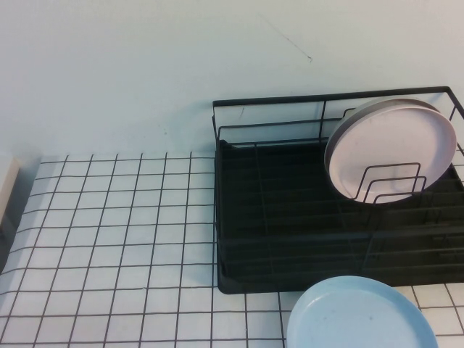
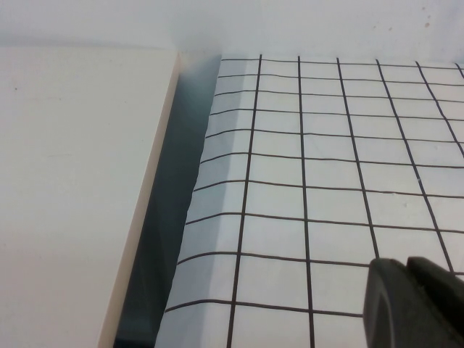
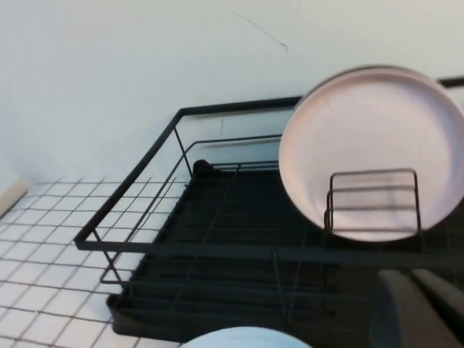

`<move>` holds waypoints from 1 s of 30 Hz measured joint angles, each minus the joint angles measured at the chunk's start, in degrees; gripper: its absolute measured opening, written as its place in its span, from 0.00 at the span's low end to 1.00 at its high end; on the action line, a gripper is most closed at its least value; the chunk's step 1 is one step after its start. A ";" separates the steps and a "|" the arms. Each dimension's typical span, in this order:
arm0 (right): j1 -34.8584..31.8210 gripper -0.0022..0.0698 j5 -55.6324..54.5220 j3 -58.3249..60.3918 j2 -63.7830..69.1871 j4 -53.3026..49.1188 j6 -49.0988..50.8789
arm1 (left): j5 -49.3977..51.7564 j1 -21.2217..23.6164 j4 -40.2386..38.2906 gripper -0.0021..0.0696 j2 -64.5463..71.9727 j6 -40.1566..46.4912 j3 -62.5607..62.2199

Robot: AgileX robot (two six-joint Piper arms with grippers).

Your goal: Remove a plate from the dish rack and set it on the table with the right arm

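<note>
Desk (image 1: 116,239) surface comes first on the left: white, ruled with thin black lines into small squares, running up to a plain pale wall (image 1: 145,72) that bears only a faint scratch. One pale board (image 2: 72,181) lies beside the desk's left edge, apart from it across a dark gap, well away from the dish rack. The left pincer (image 2: 409,270) hangs low over bare grid squares near that edge, far to the left of the dish rack; only two dark finger ends show, lying close side by side with a thin seam between them. One dish rack (image 1: 239,217) sits on the desk against the wall, black wire with a tall rim, a ribbed black tray base and upright wire loops. Two plates stand on edge in the right part of the dish rack, leaning together behind the loops: the pale pink plate (image 1: 395,148) in front, and close behind it a grey-white plate (image 1: 348,116) of which only an arc of rim shows. One light blue plate (image 1: 361,315) lies flat on the desk just in front of the middle of the dish rack's front side. The right pincer (image 3: 417,301) hovers in front of the dish rack, facing the pink plate and clear of it, fingers pressed together, holding nothing. No writing or brand mark can be read anywhere.
</note>
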 joint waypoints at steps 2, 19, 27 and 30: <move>0.00 0.04 0.98 -5.05 6.48 0.00 -6.32 | 0.00 0.00 0.00 0.02 0.00 0.00 0.00; 0.00 0.68 5.86 -43.94 61.74 9.23 -51.99 | 0.00 0.00 0.00 0.02 0.00 0.00 0.00; -0.09 0.68 12.94 -57.66 81.08 8.60 -63.37 | 0.00 0.00 0.00 0.02 0.00 0.00 0.00; -0.09 0.68 13.15 -60.18 84.68 7.50 -66.94 | 0.00 0.00 0.00 0.02 0.00 0.00 0.00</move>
